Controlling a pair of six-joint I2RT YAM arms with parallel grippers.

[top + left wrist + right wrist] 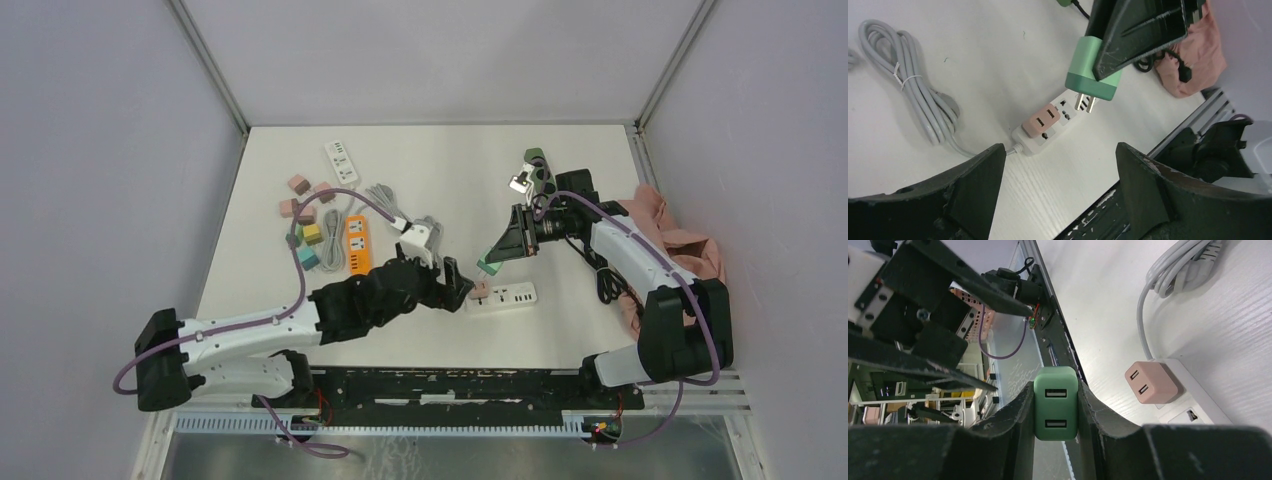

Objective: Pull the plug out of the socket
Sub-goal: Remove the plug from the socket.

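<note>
Right gripper (503, 250): closed tight on the green plug (1055, 402), one jaw on each side face, its ports facing my wrist view. The plug hangs in the air over the left end of the strip (512, 295). Its pins (1083, 103) are bare and clear of every socket, as my left wrist view shows.

Left gripper (462, 283): jaws spread wide with nothing between them. It hovers well above the strip's left end and the pink plug (482, 289). No finger touches the strip.

Strip: it lies flat on the table (420, 160), near the middle of the near edge. The pink plug sits fully seated in its leftmost socket, and the sockets to the right of it are vacant.

Progress, as I judge it: the pull is done for the green plug, which is free and carried by my right arm. What is left is to carry it away and put it down. If the pink plug counts too, that one is not yet started, and the open left gripper is placed to take the green plug from the right one.
</note>
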